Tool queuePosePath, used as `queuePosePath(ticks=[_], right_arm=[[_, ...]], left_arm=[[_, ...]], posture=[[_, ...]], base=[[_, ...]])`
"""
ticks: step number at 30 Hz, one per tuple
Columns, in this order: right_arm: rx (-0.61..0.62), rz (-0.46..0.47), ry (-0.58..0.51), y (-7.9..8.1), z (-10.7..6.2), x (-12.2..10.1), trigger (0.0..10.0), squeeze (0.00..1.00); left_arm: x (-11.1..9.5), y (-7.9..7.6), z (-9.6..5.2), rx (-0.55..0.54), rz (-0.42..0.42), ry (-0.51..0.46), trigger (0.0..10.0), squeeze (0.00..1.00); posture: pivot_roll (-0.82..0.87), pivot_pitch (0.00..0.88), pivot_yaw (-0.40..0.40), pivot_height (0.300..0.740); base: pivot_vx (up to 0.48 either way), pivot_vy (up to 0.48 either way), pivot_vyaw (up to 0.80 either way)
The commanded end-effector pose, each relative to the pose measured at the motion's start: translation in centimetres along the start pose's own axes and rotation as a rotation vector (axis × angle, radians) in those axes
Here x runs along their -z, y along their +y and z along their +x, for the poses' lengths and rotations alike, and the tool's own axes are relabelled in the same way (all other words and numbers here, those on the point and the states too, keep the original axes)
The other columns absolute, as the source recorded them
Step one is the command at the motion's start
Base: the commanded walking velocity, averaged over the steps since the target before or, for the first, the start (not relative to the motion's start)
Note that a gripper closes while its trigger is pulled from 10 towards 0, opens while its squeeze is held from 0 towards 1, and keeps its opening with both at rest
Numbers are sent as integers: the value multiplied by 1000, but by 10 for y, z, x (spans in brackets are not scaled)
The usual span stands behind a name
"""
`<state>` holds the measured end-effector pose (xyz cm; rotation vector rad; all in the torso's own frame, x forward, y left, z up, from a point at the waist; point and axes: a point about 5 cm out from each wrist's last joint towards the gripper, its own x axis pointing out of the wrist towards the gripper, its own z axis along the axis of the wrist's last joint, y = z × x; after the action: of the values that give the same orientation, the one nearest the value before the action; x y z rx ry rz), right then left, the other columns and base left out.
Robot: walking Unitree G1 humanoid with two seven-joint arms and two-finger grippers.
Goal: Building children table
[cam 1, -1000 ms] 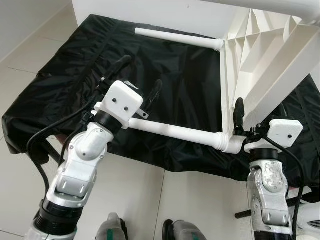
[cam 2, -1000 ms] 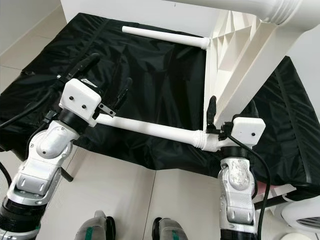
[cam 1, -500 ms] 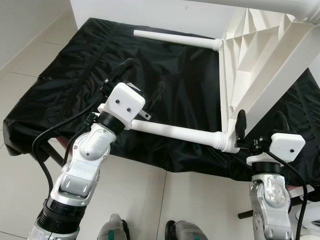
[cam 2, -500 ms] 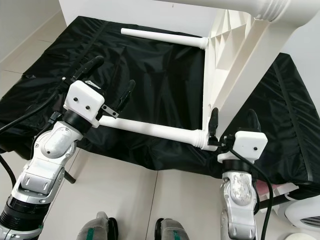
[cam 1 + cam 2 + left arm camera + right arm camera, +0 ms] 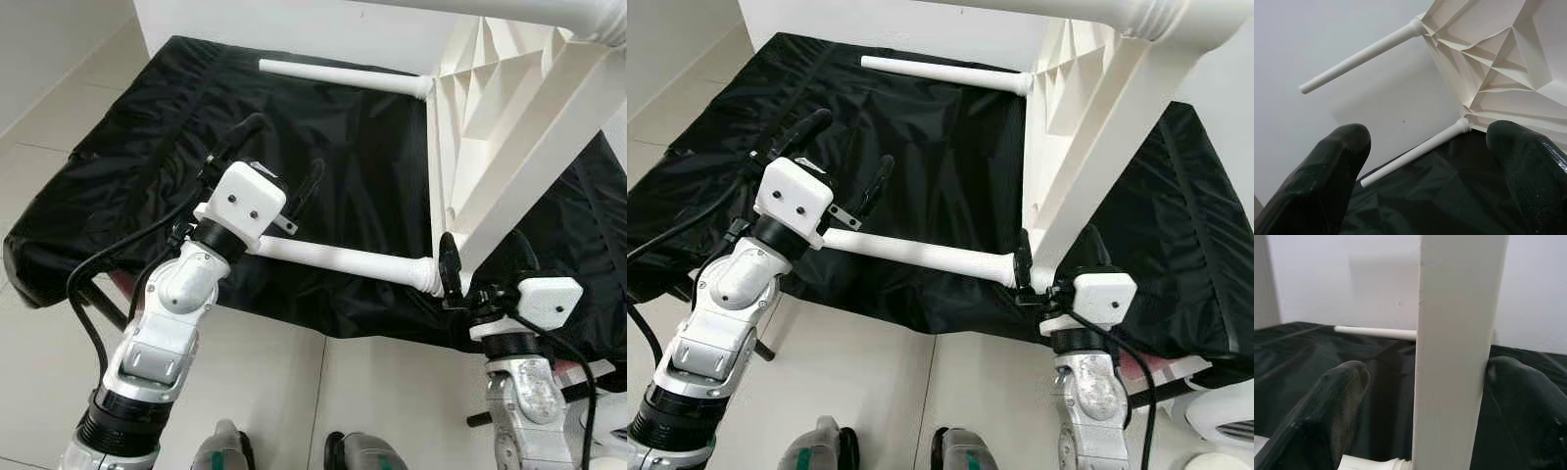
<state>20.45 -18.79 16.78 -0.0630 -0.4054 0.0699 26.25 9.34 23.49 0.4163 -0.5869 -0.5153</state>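
A white children's table point(image 5: 490, 108) lies tipped on its side on a black cloth point(image 5: 147, 147), its ribbed underside facing left. A far leg point(image 5: 343, 76) and a near leg point(image 5: 343, 259) stick out to the left. My left gripper point(image 5: 277, 162) hovers open just above the near leg's free end, nothing between its fingers point(image 5: 1337, 166). My right gripper point(image 5: 483, 266) is open at the table's lower corner, by the near leg's joint. Its fingers straddle the tabletop's edge point(image 5: 1454, 357), and one finger point(image 5: 1528, 401) touches that edge.
Another white leg point(image 5: 1097, 12) crosses the top of the eye views, close to the camera. The cloth-covered surface ends just before my arms, with pale tiled floor point(image 5: 294, 392) and my feet point(image 5: 225, 452) below. A white wall panel point(image 5: 294, 24) stands behind.
My right gripper has come down and to the left, from beside the tabletop's edge to astride it at the leg joint. The left arm has hardly moved.
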Motion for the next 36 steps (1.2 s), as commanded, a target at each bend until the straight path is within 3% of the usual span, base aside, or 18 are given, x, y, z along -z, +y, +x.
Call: queuePosePath(ticks=[1,7,9,18,20,22,24,26,28,31,36], right_arm=[[-64,9,-4,0,-7,-8,10000,0],[-110,-22,14,-2,-21,-13,10000,0],[-114,-54,44,-7,-37,-17,10000,0],[-12,-77,23,-18,-39,-22,10000,0],[46,-92,18,-24,-39,-23,10000,0],[166,-127,33,-45,-43,-22,10000,0],[166,-127,33,-45,-43,-22,10000,0],[241,-165,69,-64,-49,-19,10000,0],[274,-178,79,-72,-51,-17,10000,0],[305,-203,89,-80,-51,-16,10000,0],[335,-215,83,-82,-41,-12,10000,0]], left_arm=[[2,0,3,11,6,-7,10000,0],[1,-2,6,31,0,-20,10000,0],[1,-6,8,47,-12,-25,10000,0],[2,-8,10,61,-18,-32,10000,0],[2,-9,10,61,-20,-32,10000,0],[3,-10,12,60,-24,-36,10000,0],[3,-10,12,60,-24,-36,10000,0],[3,-9,13,56,-24,-40,10000,0],[3,-7,13,53,-22,-41,10000,0],[4,-4,14,45,-14,-40,10000,0],[-2,4,13,44,10,-53,10000,0]], posture=[[-57,89,20,740],[-79,103,35,740],[-97,116,48,740],[-116,114,53,740],[-122,115,52,740],[-128,112,52,740],[-128,112,52,740],[-130,114,45,740],[-129,115,43,740],[-118,113,33,740],[-101,114,22,740]], base=[[0,0,0],[0,0,0],[0,0,0],[0,0,0],[0,0,0],[0,0,0],[0,0,0],[0,0,0],[0,0,0],[0,0,0],[0,0,0]])
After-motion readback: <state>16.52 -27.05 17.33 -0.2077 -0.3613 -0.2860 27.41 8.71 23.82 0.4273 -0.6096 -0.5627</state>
